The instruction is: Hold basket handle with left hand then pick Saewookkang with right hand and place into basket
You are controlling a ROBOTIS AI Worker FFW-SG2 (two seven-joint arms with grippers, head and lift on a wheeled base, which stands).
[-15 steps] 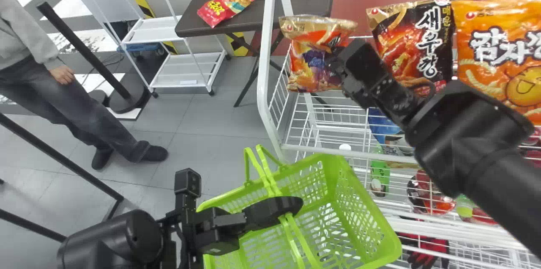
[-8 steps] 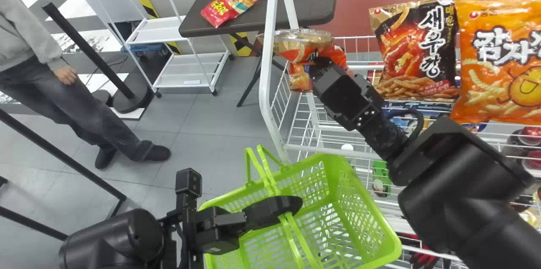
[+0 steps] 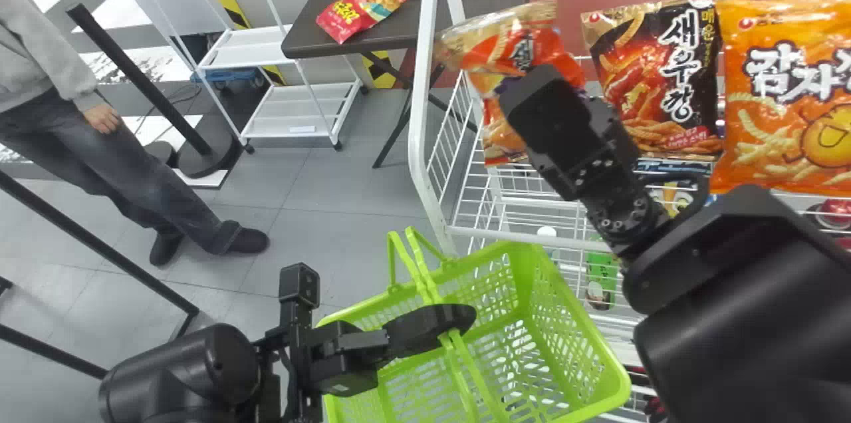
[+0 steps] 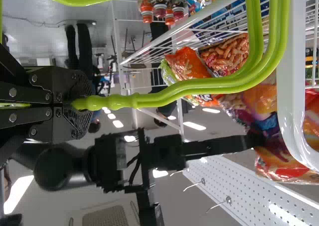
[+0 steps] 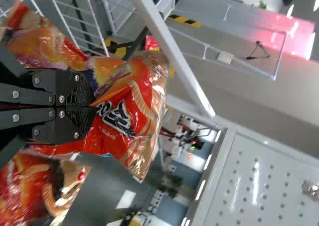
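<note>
The head view looks down on the rack [image 3: 417,124] from above, the left wrist view looks across beside it, and the right wrist view looks past its post [image 5: 172,51], nearest the bag [image 5: 142,94] all three share.

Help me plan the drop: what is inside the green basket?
No goods show inside the basket, just bare slotted floor. The left hand and handles hide part of it; anything there cannot be seen.

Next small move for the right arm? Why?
Probably draw the bag toward the robot, clear of the white rack post, before lowering: the right tool pinches it near that post, higher than the basket, whose handles the left tool grips.
</note>
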